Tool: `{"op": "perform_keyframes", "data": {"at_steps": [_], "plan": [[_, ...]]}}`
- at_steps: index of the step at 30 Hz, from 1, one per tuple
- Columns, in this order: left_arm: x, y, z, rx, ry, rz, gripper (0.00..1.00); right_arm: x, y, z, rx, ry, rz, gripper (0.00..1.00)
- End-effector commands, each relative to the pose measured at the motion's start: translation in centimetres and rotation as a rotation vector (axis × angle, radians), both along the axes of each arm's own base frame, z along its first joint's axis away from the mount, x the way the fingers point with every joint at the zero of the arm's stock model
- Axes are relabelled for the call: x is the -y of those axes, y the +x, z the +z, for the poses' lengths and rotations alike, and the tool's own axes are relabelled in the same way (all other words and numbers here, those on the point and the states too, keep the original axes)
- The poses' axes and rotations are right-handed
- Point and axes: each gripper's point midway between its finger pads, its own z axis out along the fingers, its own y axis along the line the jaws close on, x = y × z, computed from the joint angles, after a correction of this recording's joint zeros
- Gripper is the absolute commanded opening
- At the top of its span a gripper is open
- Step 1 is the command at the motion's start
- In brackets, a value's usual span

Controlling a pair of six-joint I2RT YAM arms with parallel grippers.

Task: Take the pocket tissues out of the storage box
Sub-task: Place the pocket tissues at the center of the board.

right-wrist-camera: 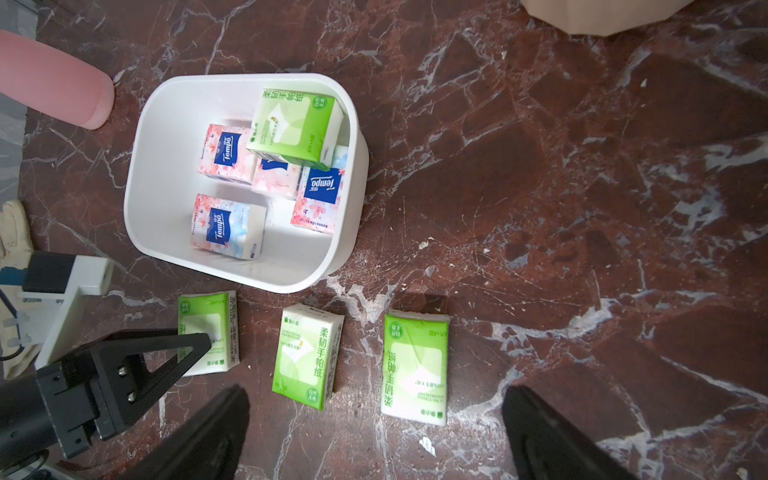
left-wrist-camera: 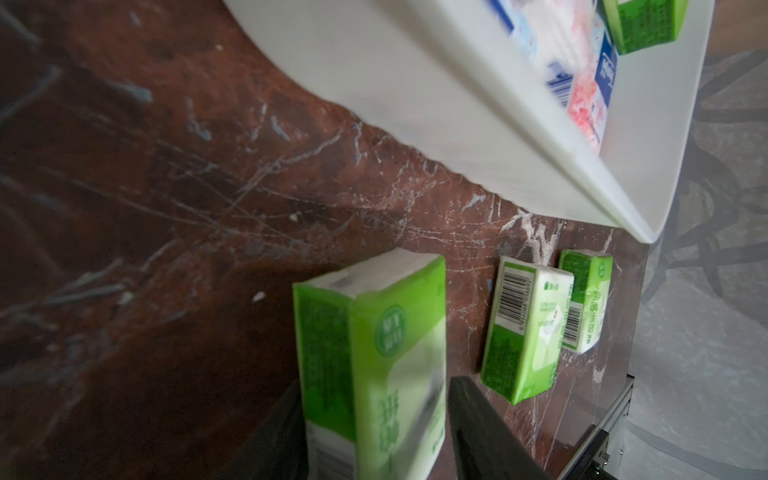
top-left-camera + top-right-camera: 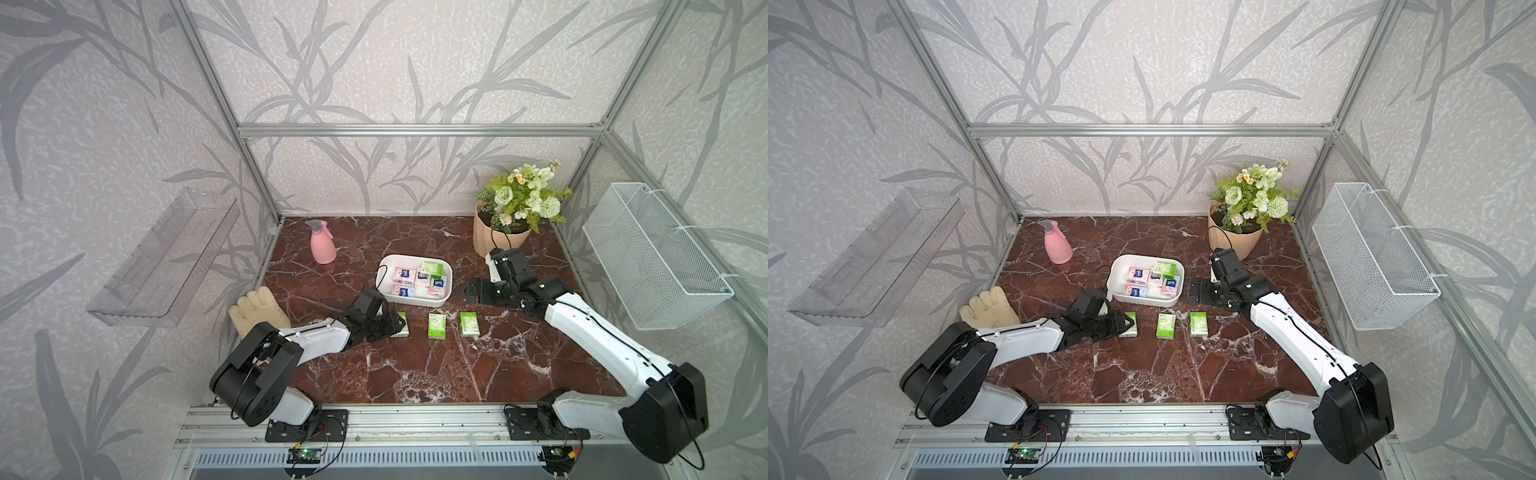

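The white storage box stands mid-table and holds several pocket tissues: a green one leaning on pink ones, and a pink-and-pale-blue one. Three green packets lie in a row in front of the box. My left gripper straddles the leftmost packet, which rests on the table; the jaws stand open, with a sliver of gap at one finger. My right gripper hovers wide open and empty, right of the box.
A pink spray bottle stands at the back left and a flower pot at the back right. A cream glove lies by my left arm. A wire basket hangs on the right wall, a clear shelf on the left.
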Motion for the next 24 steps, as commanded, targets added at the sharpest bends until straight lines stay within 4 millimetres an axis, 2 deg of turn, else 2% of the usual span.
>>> {"op": "perform_keyframes", "data": {"at_steps": [1, 8, 12, 19, 24], "plan": [[-1.3, 0.8, 1.3, 0.047, 0.076, 0.010, 0.62, 0.1, 0.2, 0.7, 0.009, -0.041, 0.034, 0.99], [-3.1, 2.1, 4.6, 0.131, 0.093, 0.034, 0.73, -0.7, 0.8, 1.2, -0.001, -0.139, 0.134, 0.99], [-4.8, 2.9, 6.7, 0.174, 0.126, 0.069, 0.77, -2.4, 1.8, 1.3, -0.004, -0.176, 0.215, 0.99], [-7.6, 3.8, 10.2, 0.304, 0.192, 0.134, 0.90, -5.4, 5.0, 0.4, 0.001, -0.239, 0.355, 0.99], [-9.9, 3.5, 10.8, 0.345, 0.234, 0.210, 0.98, -7.7, 7.6, -0.8, -0.011, -0.261, 0.443, 1.00]]}}
